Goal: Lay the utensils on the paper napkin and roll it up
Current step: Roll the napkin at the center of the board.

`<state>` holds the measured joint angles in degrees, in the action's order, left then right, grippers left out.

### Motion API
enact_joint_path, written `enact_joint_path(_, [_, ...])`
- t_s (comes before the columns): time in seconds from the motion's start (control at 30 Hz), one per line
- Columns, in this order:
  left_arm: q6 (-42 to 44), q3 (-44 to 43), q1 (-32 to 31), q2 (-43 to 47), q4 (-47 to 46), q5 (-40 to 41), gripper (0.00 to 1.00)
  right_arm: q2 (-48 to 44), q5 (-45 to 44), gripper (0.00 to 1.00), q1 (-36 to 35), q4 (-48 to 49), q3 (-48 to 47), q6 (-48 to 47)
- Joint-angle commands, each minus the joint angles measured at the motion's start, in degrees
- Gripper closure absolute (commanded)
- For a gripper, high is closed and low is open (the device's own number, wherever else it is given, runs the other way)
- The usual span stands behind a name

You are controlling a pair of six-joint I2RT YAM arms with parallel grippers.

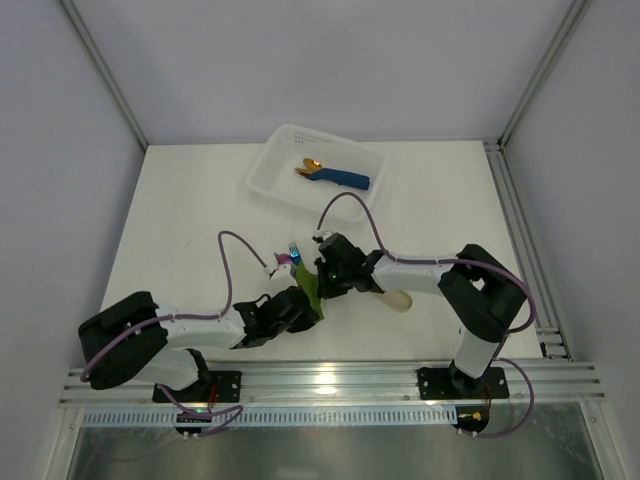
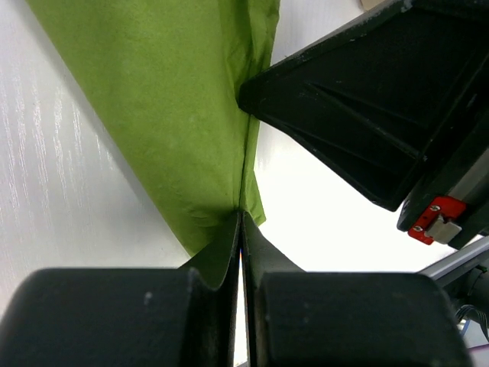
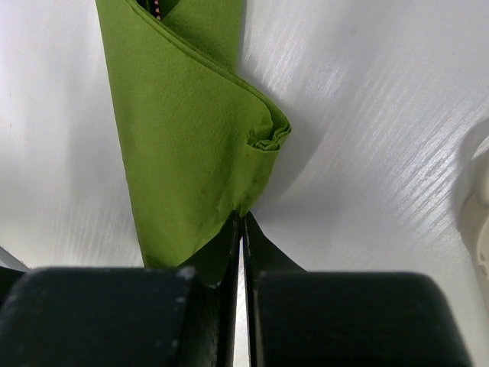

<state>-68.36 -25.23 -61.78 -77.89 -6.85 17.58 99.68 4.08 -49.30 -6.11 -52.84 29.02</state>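
The olive-green paper napkin [image 1: 314, 293] lies folded into a narrow strip between my two grippers, near the table's front middle. The iridescent utensils [image 1: 292, 256] stick out of its far end; the rest of them is wrapped inside. In the left wrist view the napkin [image 2: 176, 115] runs up from my left gripper [image 2: 241, 218], which is shut on its lower edge. My right gripper [image 3: 243, 218] is also shut, pinching the napkin's [image 3: 183, 138] folded edge. In the top view my left gripper [image 1: 305, 308] and right gripper [image 1: 322, 284] meet at the strip from opposite sides.
A white tray [image 1: 270, 175] at the back holds a blue rolled napkin with gold cutlery [image 1: 335, 176]. A beige rounded oblong piece [image 1: 396, 298] lies just right of the right gripper, under its arm. The right gripper's black body [image 2: 367, 99] fills the left wrist view's upper right.
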Motion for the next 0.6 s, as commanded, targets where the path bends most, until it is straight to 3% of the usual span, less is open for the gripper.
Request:
enact_joint_path(0.0, [1.6,1.0,-0.4,-1.9,6.1,-0.8,1.00,2.9,-7.4,0.96,0.2,-3.4,-1.9,-1.8])
enact_joint_path(0.17, [0.8,1.9,-0.4,-2.5,4.6,-1.0,1.00,5.1,-10.7,0.96,0.2,-5.8,-4.0,-3.2])
enact_joint_path(0.57, [0.4,1.6,-0.4,-2.0,6.7,0.1,1.00,-2.6,-10.3,0.96,-2.1,-5.6,0.5,-1.5])
